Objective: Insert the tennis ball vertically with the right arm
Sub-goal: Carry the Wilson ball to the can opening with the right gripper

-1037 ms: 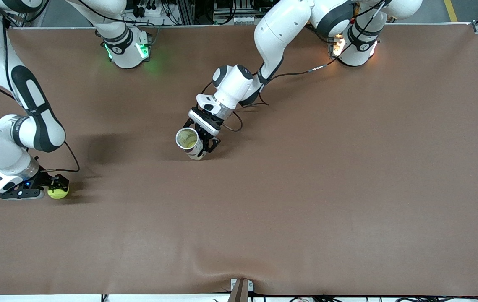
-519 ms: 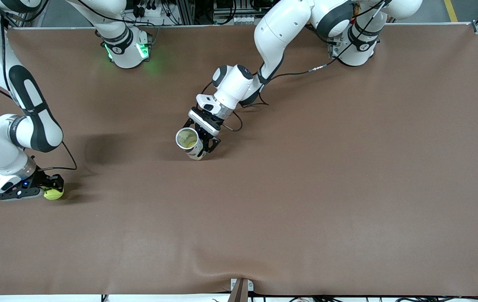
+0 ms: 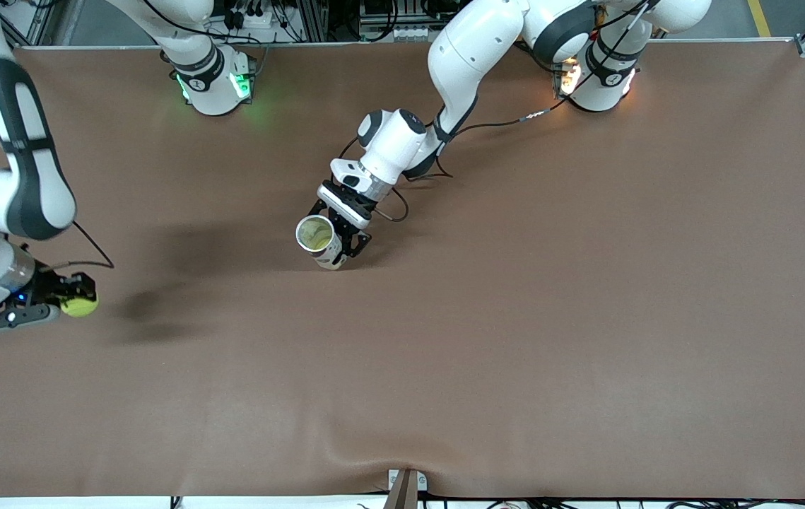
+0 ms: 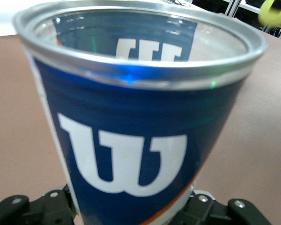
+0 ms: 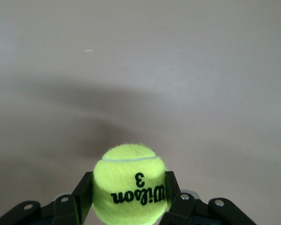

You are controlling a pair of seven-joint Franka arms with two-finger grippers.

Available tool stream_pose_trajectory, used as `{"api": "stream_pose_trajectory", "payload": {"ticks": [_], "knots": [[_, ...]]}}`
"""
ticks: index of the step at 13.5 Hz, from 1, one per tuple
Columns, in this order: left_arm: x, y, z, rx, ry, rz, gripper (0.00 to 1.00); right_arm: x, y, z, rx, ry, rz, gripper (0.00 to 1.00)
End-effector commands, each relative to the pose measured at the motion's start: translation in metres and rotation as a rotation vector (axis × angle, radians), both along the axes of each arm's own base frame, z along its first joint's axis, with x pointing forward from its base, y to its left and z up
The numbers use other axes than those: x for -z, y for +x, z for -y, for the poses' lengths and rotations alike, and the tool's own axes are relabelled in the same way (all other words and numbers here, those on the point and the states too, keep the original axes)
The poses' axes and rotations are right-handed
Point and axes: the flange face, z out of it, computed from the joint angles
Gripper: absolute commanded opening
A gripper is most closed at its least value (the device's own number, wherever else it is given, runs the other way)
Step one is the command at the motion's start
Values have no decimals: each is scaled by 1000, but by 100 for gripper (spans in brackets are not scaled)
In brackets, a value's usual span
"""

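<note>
My right gripper (image 3: 66, 300) is clamped on the tennis ball (image 3: 79, 305), one finger pressed against each side of it, as the right wrist view confirms (image 5: 129, 187). A second ago the ball sat on the brown table (image 3: 515, 318) between my parted fingers; since then the fingers have closed on it and the arm has risen. The ball now hangs clear over the table at the right arm's end, with its shadow detached from it on the mat. The pick-up is therefore complete.

My left gripper (image 3: 342, 230) has not moved. It holds the blue ball can (image 3: 319, 239) by its lower body, near the middle of the table, mouth up and open. The left wrist view shows the can's rim (image 4: 136, 70) unobstructed, though the can is clearly tilted.

The ball and the can are well apart. In my judgement, the remaining steps are to carry the ball across to a point above the can's mouth, align it, and lower it straight down. The fit looks close, so centring over the rim matters.
</note>
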Motion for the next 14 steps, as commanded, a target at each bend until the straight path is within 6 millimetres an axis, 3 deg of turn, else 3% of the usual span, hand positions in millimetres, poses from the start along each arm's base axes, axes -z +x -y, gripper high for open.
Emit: {"api": "stream_pose_trajectory", "payload": {"ticks": [1, 3, 9, 14], "knots": [[19, -4, 2, 0, 9, -17, 77, -63, -5, -59, 89, 19, -75, 0], [20, -4, 1, -1, 10, -17, 77, -96, -17, -120, 184, 26, -95, 0], [21, -4, 1, -1, 11, -18, 77, -116, -50, -287, 380, 52, -99, 0], [21, -5, 1, 0, 12, -19, 77, -112, -68, -366, 478, 69, -58, 0]]}}
